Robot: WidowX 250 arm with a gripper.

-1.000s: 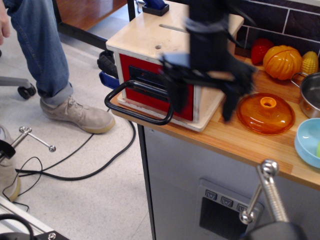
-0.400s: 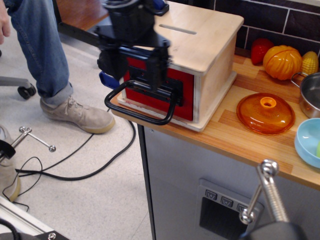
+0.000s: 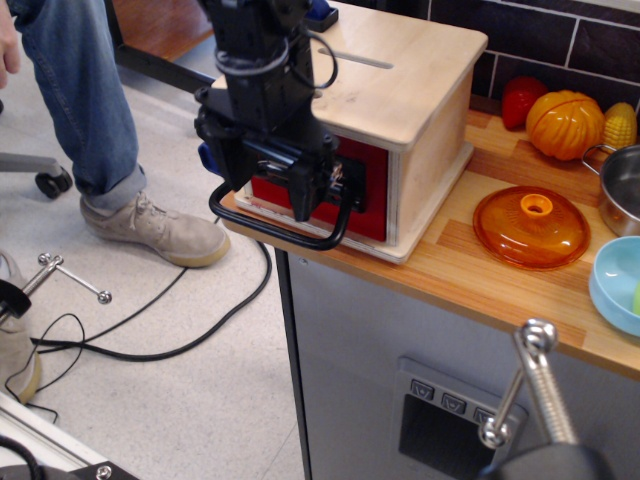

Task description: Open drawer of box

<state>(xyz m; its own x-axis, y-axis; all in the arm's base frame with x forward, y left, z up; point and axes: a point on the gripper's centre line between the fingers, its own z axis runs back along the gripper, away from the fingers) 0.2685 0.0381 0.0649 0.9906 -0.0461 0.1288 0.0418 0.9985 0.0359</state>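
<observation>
Where the black gripper (image 3: 268,190) hangs low in front of the red front of the drawer (image 3: 365,195), its fingers are spread open against the black loop handle (image 3: 290,235). Sits just above the handle's front bar, over the counter's left edge. Drawer set in the box (image 3: 400,90), a pale plywood cube with a slot in its top, standing at the left end of the wooden counter (image 3: 470,275). Handle juts out past the counter edge. To the right of the box, well apart: an orange lid (image 3: 531,226), an orange pumpkin (image 3: 565,122), a red pepper (image 3: 520,100), a metal pot (image 3: 622,188) and a blue bowl (image 3: 618,283). Behind, dark tiled wall. Below, grey cabinet front; pale floor with black cables (image 3: 150,330); a person's jeans leg and beige shoe (image 3: 150,228) at left. Arm (image 3: 255,50) dropping steeply from the top edge, wrist pointed down, body covering the box's left front corner.
</observation>
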